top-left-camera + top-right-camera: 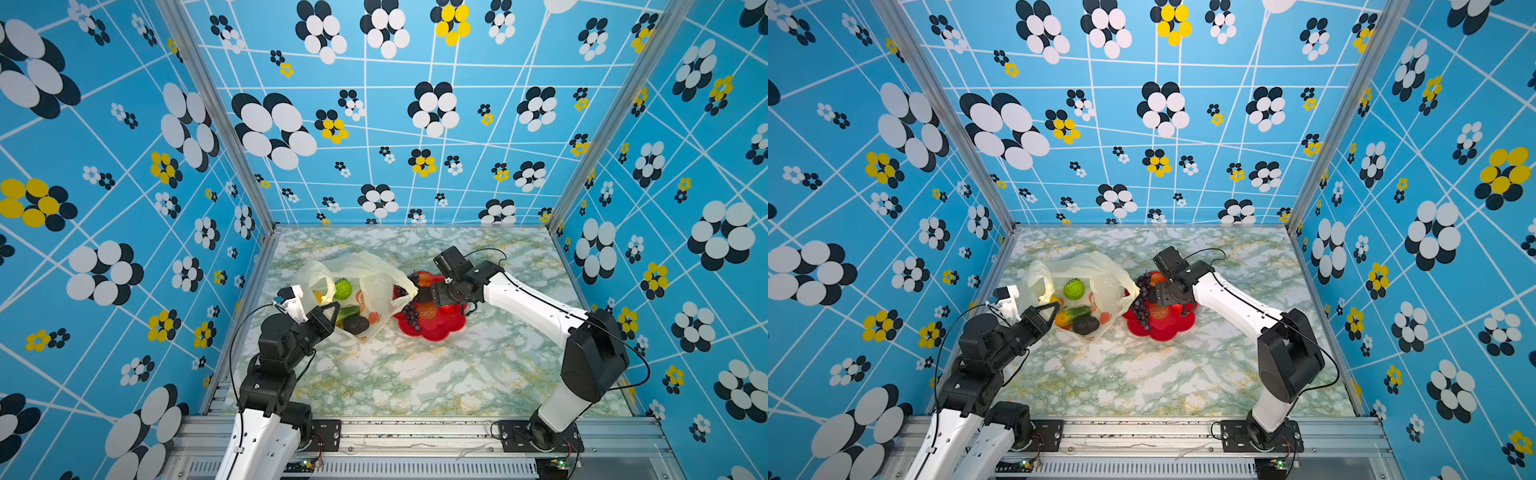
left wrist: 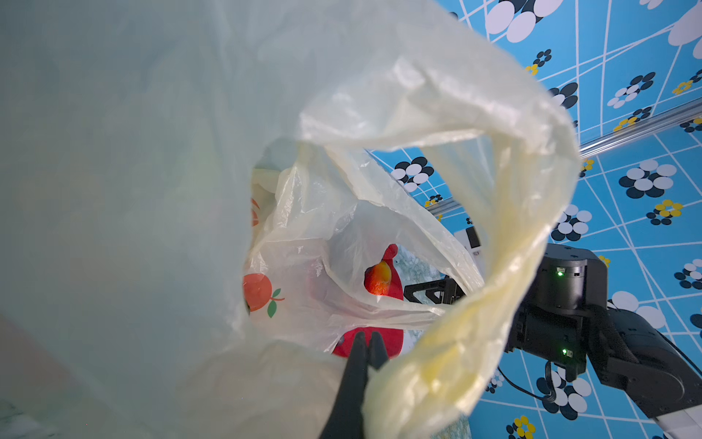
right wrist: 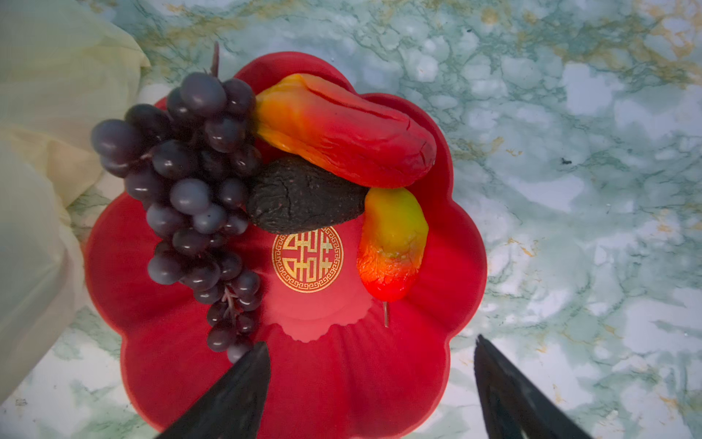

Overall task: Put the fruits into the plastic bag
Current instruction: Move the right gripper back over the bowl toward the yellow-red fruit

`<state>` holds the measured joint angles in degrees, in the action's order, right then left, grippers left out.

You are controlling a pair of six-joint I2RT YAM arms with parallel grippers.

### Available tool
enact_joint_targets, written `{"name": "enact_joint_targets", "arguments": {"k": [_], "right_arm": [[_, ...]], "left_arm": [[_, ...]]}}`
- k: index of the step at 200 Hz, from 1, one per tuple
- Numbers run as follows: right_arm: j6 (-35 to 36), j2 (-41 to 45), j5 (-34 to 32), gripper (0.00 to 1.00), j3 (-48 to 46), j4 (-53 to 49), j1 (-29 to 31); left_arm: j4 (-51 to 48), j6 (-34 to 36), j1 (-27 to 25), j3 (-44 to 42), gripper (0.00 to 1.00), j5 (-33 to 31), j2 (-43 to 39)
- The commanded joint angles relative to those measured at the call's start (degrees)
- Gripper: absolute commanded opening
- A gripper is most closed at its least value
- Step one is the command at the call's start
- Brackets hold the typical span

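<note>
The marble desk (image 1: 415,374) is the biggest thing here, and it carries all the rest.

Next comes the plastic bag (image 1: 374,266). It is thin, pale yellow and see-through, with orange fruit pictures on it. It lies on the desk right in front of the left pincer (image 2: 367,336), which is clenched on the bag's rim. I think it pinches the rim up so the mouth gapes wide and fruit can drop in.

The red flower-shaped dish (image 3: 342,380) sits right under the right pincer (image 3: 372,340), just beside the bag. This pincer is released. Its fingers (image 3: 243,380) stand wide apart with nothing between them. It hangs above the dish, and I guess it is ready to pick the next fruit.

On the dish, the dark purple grape bunch (image 3: 190,190) lies on the bag's side, with its thin end close to one finger. Further from the pincer lies a long red-orange piece (image 3: 342,129). A dark avocado (image 3: 304,201) is tucked under it. A small yellow-and-red piece (image 3: 393,239) lies beside that.

Some fruit is already in the bag, near the left pincer. There is a green cucumber (image 1: 348,312), a second avocado (image 1: 356,325) and a bumpy green ball (image 1: 343,289). So the job looks about half done.
</note>
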<state>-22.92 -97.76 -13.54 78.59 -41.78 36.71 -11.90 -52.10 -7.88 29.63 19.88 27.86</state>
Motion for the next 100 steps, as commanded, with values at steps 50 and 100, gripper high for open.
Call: {"name": "enact_joint_targets", "arguments": {"k": [50, 100], "right_arm": [[0.55, -4.86, -0.85, 0.77, 2.57, -2.37, -0.93], [0.4, -6.38, -0.48, 0.75, 3.16, -2.97, -1.79]], "left_arm": [[-0.93, 0.93, 0.45, 0.66, 0.0, -0.15, -0.26], [-1.37, 1.56, 0.43, 1.09, 0.0, -0.28, -0.05]]}}
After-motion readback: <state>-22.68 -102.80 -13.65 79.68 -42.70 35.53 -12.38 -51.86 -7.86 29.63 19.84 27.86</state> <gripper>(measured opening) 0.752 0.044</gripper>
